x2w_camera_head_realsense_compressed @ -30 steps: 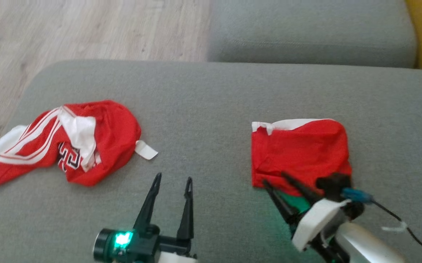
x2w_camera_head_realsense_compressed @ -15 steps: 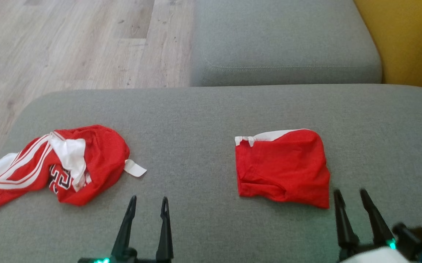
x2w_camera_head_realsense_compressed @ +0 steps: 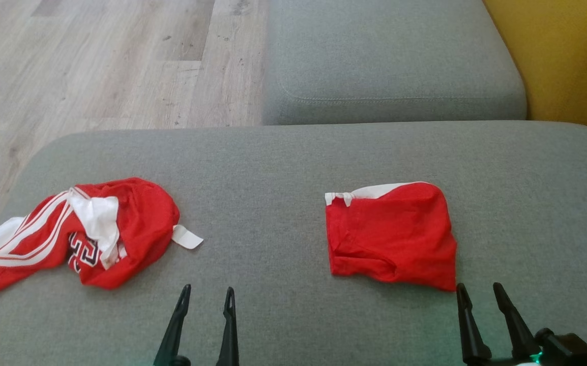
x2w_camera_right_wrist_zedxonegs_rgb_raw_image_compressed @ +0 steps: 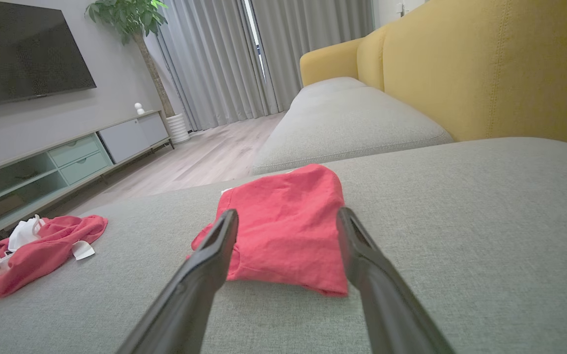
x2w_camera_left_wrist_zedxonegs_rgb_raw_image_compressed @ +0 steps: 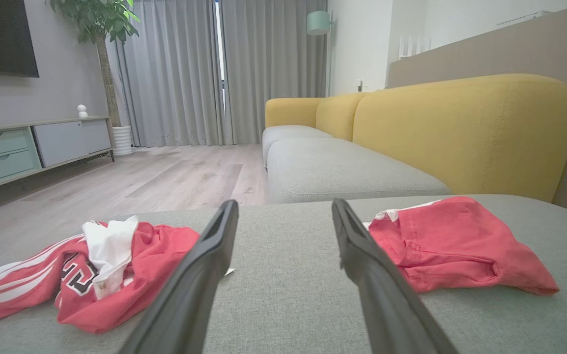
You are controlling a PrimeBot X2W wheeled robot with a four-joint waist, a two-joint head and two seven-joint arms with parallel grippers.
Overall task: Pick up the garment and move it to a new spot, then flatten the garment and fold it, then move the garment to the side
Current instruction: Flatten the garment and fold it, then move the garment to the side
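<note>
I am looking at a folded garment of soft, matt red cloth with a white cloth edge, lying on a cushion of coarse grey woven fabric. The crumpled jersey is showing thinner red cloth with white stripes, and my fingers are looking like smooth, matt black plastic. The floor is showing pale wood grain with a dull sheen, the backrest matt yellow textile.

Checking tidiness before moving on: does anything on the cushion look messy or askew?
Yes: the striped red jersey lies crumpled near the grey cushion's left edge, white lining bunched up. The folded red garment looks neat.
</note>
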